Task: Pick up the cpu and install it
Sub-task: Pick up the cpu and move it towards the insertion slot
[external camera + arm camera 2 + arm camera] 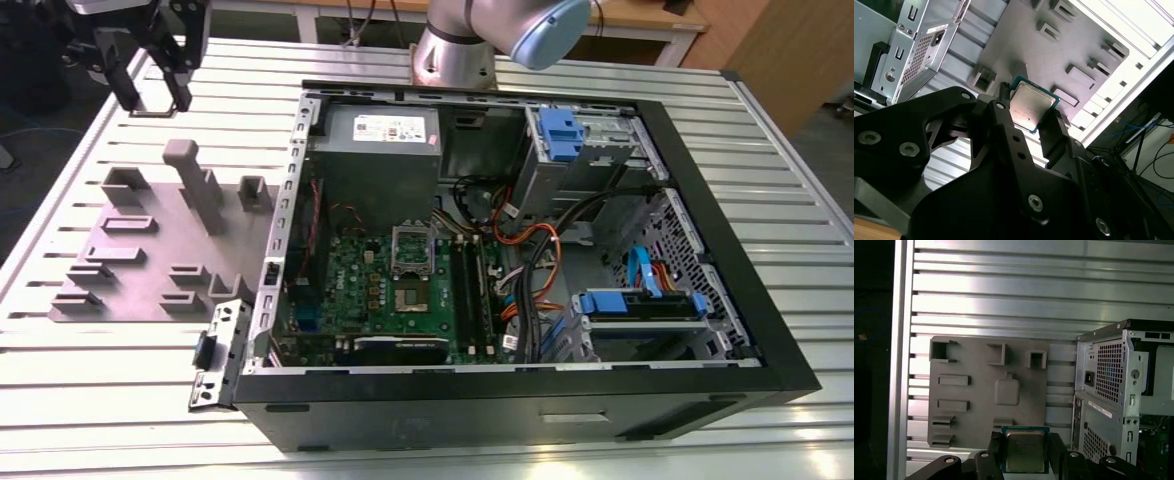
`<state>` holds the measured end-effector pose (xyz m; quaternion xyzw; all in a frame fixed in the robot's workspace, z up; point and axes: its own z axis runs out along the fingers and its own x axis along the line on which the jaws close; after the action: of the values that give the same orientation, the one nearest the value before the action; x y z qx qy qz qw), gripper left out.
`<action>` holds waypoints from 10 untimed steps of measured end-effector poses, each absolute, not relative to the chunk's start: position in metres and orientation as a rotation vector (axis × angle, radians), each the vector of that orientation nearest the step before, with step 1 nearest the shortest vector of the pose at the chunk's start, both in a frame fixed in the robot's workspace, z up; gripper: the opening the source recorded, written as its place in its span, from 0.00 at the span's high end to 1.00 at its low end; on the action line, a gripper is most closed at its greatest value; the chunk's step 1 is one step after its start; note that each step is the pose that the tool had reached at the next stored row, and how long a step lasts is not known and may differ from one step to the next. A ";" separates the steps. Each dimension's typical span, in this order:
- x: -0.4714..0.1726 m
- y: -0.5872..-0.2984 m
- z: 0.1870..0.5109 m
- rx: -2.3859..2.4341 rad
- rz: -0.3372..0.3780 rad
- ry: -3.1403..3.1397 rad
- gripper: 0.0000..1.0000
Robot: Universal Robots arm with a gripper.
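While hanging over the counter (94, 400) at upper left of the exterior view, has the cpu (1030, 107) clenched by its edges in the gripper (151, 98). Could twist or drop on a jolt with so thin a hold, then seat crooked.

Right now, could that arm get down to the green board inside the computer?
Probably yes. The case lies open on top and nothing covers the green board; the cables lie beside it. The jaws, shut on the cpu, hang outside the case.
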<state>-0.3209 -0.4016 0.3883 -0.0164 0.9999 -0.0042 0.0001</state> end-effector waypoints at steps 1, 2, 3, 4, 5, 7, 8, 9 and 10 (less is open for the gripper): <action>-0.320 -0.402 0.388 -0.052 -0.013 3.141 0.53; -0.320 -0.402 0.388 -0.051 -0.013 3.141 0.53; -0.319 -0.402 0.388 -0.051 -0.013 3.141 0.53; -0.319 -0.402 0.388 -0.051 -0.013 3.141 0.53; -0.319 -0.402 0.388 -0.051 -0.013 3.141 0.53; -0.319 -0.402 0.388 -0.052 -0.013 3.141 0.53; -0.319 -0.402 0.388 -0.051 -0.013 3.141 0.53; -0.318 -0.402 0.388 -0.051 -0.013 3.141 0.53; -0.316 -0.402 0.388 -0.051 -0.013 3.141 0.53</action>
<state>-0.3162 -0.4016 0.3883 -0.0164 0.9999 -0.0043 0.0001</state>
